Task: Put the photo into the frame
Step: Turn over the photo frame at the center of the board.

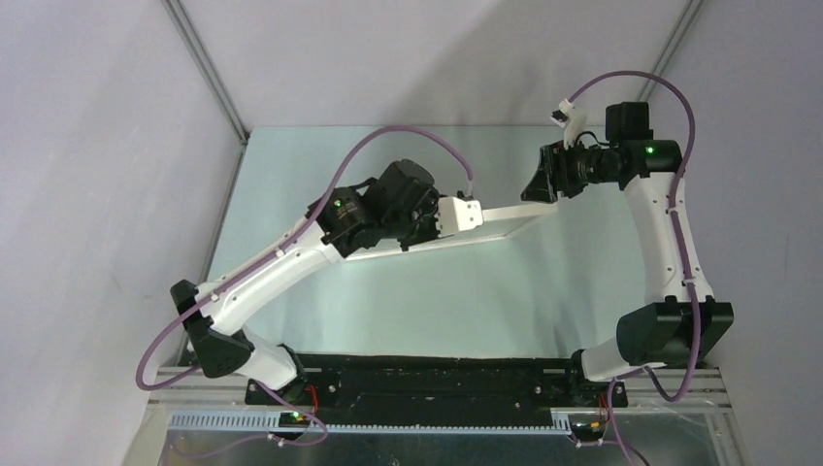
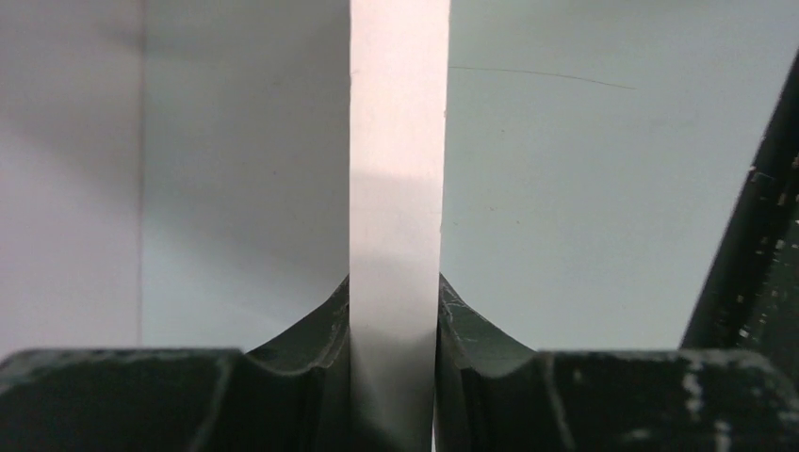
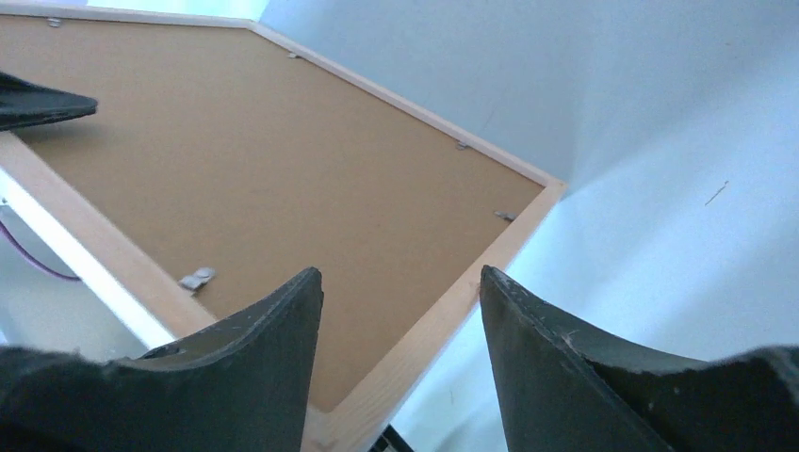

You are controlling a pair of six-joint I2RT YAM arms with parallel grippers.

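Note:
The frame (image 1: pixel 514 212) is held off the table, edge-on to the top camera, so it shows as a thin white strip. My left gripper (image 1: pixel 456 214) is shut on its white edge (image 2: pixel 396 141), jaws pressed against both sides. In the right wrist view I see the frame's back: pale wood edges (image 3: pixel 94 235) around a plain brown backing board (image 3: pixel 283 160). My right gripper (image 1: pixel 540 184) is open at the frame's far end. Its fingers (image 3: pixel 400 282) hover over a wood corner without touching. The photo is not in view.
Small metal clips (image 3: pixel 196 279) sit along the inside of the wood edges. The pale green table (image 1: pixel 437 301) lies below the frame. Grey walls close in at the left, back and right. A black rail (image 1: pixel 437 379) runs along the near edge.

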